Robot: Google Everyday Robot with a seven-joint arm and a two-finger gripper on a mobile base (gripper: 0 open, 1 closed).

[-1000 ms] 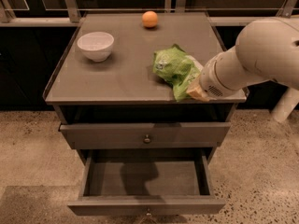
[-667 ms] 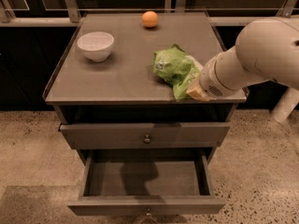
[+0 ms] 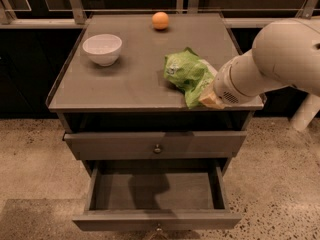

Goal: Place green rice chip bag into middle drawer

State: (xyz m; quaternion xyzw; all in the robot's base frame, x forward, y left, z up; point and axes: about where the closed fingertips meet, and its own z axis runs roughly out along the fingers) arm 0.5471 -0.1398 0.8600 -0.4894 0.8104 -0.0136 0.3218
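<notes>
Camera view: cabinet seen from its near side
gripper (image 3: 209, 98): near right of cabinet top (image 3: 125, 79), against the bag; grip cannot be told
green rice chip bag (image 3: 186, 73): on cabinet top, right
middle drawer (image 3: 155, 220): pulled open

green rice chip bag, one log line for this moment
green rice chip bag: on cabinet top, front right | end effector: at bag's right edge | middle drawer: open | white bowl, orange ball: farther back

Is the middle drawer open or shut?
Open: the drawer is pulled out, tray bare. The bag lies on the top, gripper at its edge.
</notes>
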